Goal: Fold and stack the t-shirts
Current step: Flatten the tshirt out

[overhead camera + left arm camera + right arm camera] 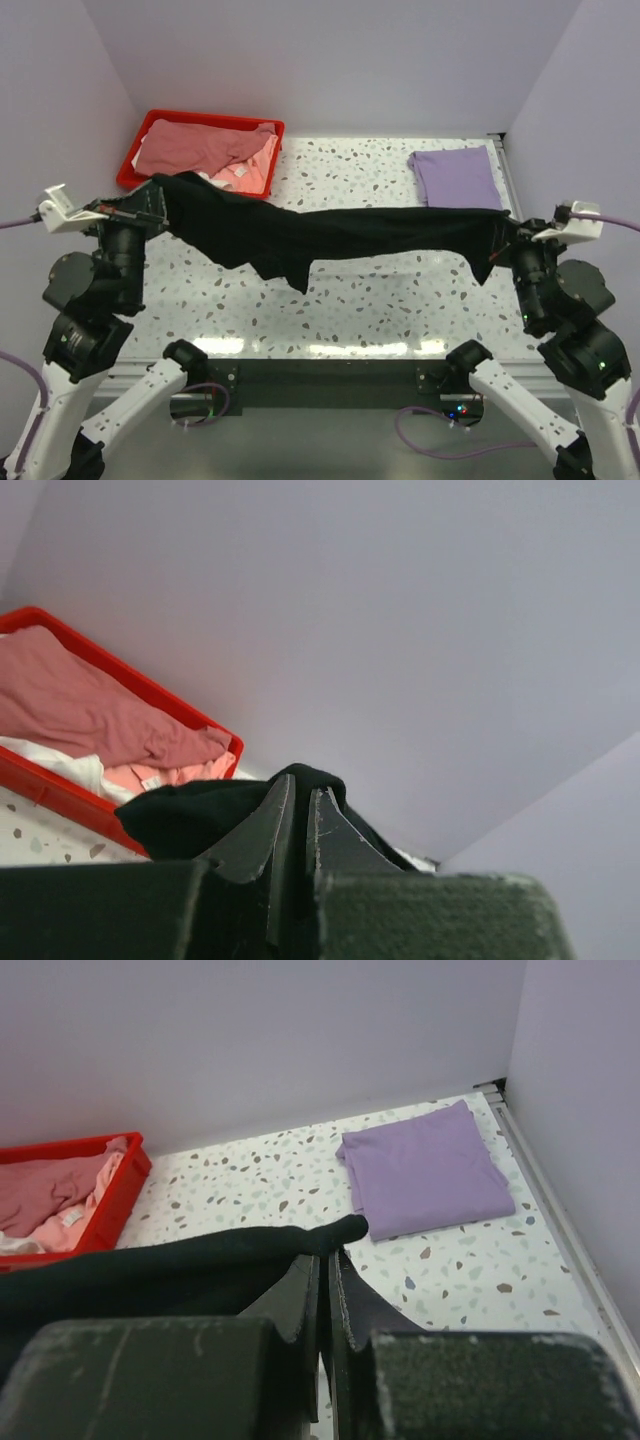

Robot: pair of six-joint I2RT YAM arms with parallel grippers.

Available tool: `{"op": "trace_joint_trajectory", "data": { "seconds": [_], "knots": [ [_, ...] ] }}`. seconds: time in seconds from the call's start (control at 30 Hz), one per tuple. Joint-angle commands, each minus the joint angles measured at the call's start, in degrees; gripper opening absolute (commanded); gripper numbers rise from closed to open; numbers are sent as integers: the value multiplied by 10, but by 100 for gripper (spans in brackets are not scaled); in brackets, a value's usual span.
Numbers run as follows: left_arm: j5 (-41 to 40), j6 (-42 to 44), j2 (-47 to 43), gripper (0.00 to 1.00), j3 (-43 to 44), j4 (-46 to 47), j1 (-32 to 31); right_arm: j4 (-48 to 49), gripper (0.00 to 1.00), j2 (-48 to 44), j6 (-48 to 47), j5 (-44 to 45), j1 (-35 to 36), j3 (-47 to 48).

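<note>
The left arm (100, 290) and right arm (560, 300) rise from the near edge of the table (380, 300), one at each side. Between them the black shirt (330, 235) is stretched into a long band, its long axis running left to right across the table. The left jaws are pinched narrow on a bunched end of the shirt, and the right jaws are pinched narrow on the other end. The band sags toward the middle, and a loose flap hangs down left of centre. Whether that flap touches the table I cannot tell.

Beyond, at the far right corner, the purple shirt (457, 176) lies folded flat. At the far left the bin (135, 160) holds a crumpled pink shirt (195, 145) over paler cloth (60, 765).
</note>
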Motion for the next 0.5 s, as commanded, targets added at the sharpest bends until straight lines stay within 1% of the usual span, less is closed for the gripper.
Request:
{"op": "trace_joint_trajectory", "data": {
  "seconds": [0.0, 0.1, 0.23, 0.3, 0.4, 0.43, 0.47],
  "knots": [
    [-103, 5, -13, 0, 50, -25, 4, -40, 1, -35, 21, -9, 0, 21],
    [-175, -14, -13, 0, 63, -69, 5, -68, 1, -50, 39, -29, 0, 22],
    [-198, -35, -7, 0, 51, -85, 5, -90, 1, -61, 68, -76, 0, 15],
    [-210, -40, 6, 0, 31, -84, 5, -90, 1, -60, 80, -87, 0, -10],
    [-232, -58, 47, 0, 9, -108, 5, -88, 2, -49, 95, -73, 0, -51],
    [-238, -75, 61, 0, 5, -118, 5, -81, 2, -45, 111, -53, 0, -64],
    [-247, -88, 91, 0, -7, -128, 5, -76, 2, -33, 117, -45, 0, -91]
  ]
}}
